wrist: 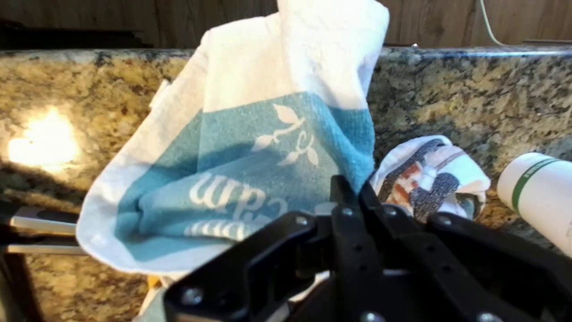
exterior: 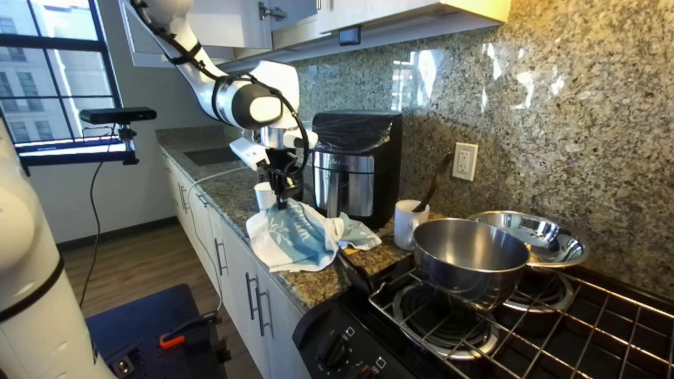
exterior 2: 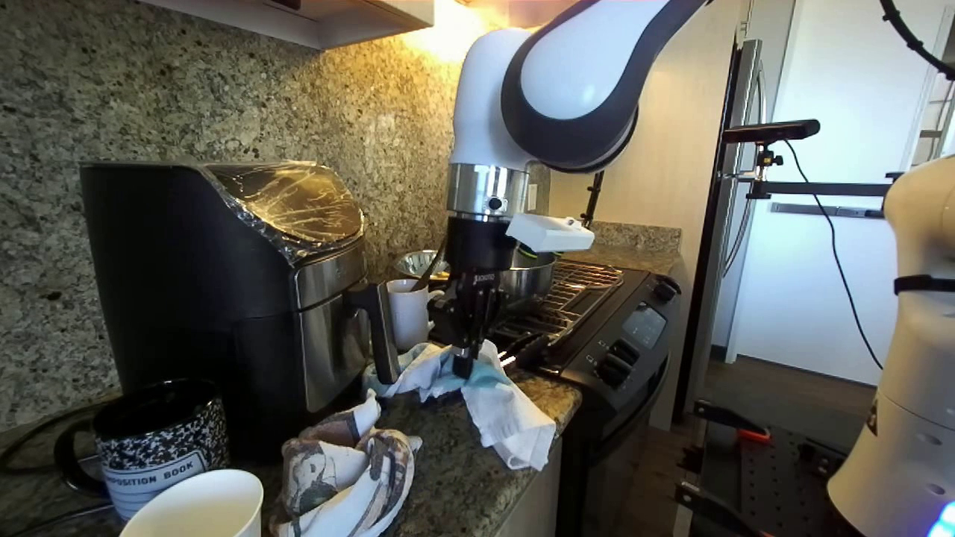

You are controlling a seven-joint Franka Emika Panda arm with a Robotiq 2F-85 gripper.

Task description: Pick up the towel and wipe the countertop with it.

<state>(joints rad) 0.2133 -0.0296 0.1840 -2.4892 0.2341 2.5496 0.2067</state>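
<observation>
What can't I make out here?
Countertop under the towel: covered in every view.
How much towel is pinched: hidden by the gripper, wrist view.
White cup's base: cut off by the bottom edge, in an exterior view.
Stove display: too small to read, in an exterior view.

Arm [exterior: 231, 100] bent, hand [wrist: 354, 187] pointing down, fingers [wrist: 355, 241] pinched together
</observation>
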